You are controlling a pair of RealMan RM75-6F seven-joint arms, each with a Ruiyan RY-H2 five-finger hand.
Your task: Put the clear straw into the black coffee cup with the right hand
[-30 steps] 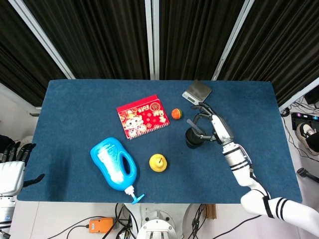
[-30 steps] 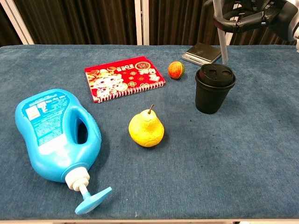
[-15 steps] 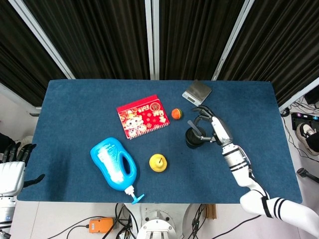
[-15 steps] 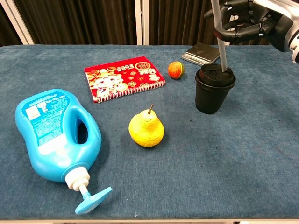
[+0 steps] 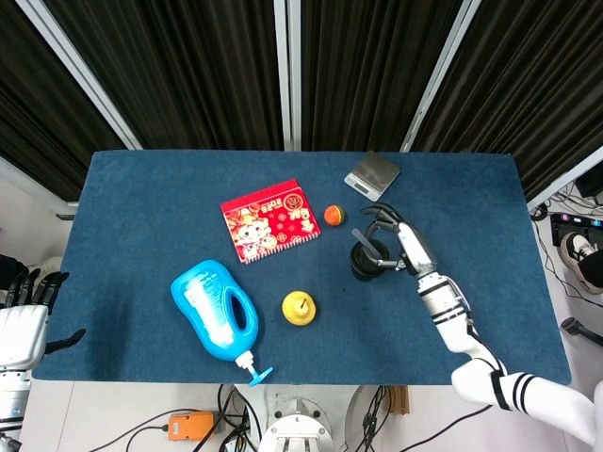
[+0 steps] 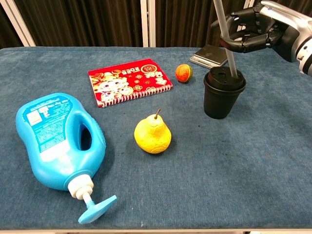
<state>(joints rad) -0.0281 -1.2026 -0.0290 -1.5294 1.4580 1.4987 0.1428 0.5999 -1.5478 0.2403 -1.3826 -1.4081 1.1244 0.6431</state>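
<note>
Holding the clear straw (image 6: 225, 34) over the black coffee cup (image 6: 224, 92), the right hand (image 6: 253, 33) is seen with fingers closed around it.

In the head view, the right hand (image 5: 394, 243) is placed just beside the black coffee cup (image 5: 366, 262); the left hand (image 5: 26, 299) is seen at the table edge, its fingers apart, nothing held. In the chest view, the straw's lower end is met by the cup lid, slightly tilted; a pear (image 6: 152, 135) is found near.

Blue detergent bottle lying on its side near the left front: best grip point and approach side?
Likely the built-in handle of the blue plastic detergent bottle, coming from above. The bottle lies flat with the handle loop and its open slot facing up, so fingers could hook through it. The body looks too broad to wrap, and the pump nozzle at the front end looks thin.
</note>
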